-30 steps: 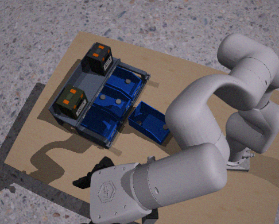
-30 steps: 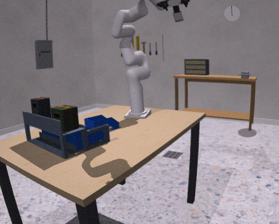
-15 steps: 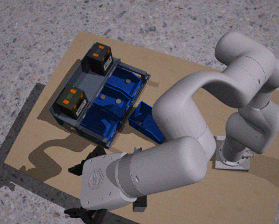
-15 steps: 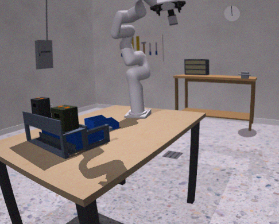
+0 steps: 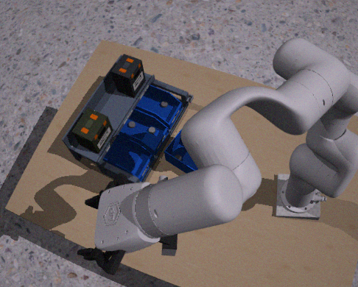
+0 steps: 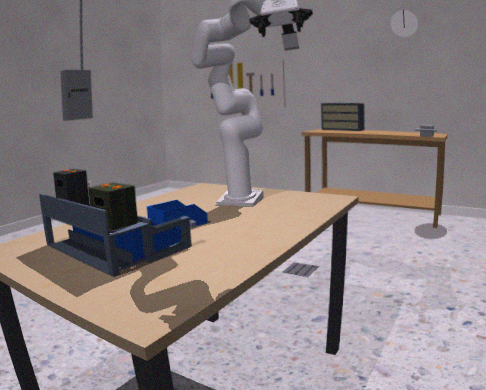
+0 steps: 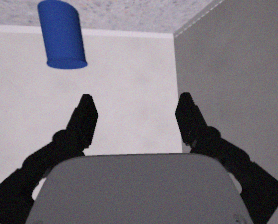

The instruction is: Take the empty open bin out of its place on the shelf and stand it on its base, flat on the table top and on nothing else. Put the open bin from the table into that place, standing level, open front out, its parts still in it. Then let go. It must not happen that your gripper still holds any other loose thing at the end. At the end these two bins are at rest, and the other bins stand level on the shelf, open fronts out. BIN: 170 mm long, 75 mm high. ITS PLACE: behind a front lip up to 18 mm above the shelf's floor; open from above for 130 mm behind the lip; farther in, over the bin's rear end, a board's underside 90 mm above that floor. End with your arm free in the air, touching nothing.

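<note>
The grey shelf stands at the table's left and holds three blue open bins in its front row. The far bin holds one grey part and the middle bin holds two. The near bin shows no parts. A fourth blue bin lies on the table just in front of the shelf, half hidden by my arm; it also shows in the exterior view. My gripper is open and empty, high above the table, far from all the bins. The wrist view shows only its open fingers and a blue cylinder against walls.
Two dark boxes with orange marks stand on the shelf's upper board behind the bins. My arm's base is bolted at the table's right. A blue cylinder shows in the wrist view. A side table stands far off.
</note>
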Motion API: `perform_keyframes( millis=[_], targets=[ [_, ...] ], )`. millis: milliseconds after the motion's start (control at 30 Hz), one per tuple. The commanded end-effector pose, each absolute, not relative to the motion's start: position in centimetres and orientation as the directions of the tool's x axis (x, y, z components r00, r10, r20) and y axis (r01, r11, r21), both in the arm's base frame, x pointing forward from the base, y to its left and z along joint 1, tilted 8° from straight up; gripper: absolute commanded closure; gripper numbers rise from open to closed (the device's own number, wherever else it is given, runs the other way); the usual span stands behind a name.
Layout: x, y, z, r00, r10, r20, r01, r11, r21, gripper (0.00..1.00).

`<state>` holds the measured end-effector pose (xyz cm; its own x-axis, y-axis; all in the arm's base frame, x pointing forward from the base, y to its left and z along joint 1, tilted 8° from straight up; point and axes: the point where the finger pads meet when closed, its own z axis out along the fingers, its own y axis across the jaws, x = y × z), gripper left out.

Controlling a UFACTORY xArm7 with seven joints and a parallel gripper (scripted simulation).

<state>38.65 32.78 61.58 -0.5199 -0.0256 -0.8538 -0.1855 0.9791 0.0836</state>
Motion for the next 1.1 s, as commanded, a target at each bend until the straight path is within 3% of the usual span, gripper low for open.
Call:
perform_keyframes(
  millis=[0,1067],
  targets=[
    [39.9,31.2,60.5,-0.541,-0.028,-0.840,-0.161,0.984,0.070,0.00],
    [44.6,23.4,54.7,-0.655,-0.033,-0.755,-0.057,0.998,0.005,0.00]
  ],
)
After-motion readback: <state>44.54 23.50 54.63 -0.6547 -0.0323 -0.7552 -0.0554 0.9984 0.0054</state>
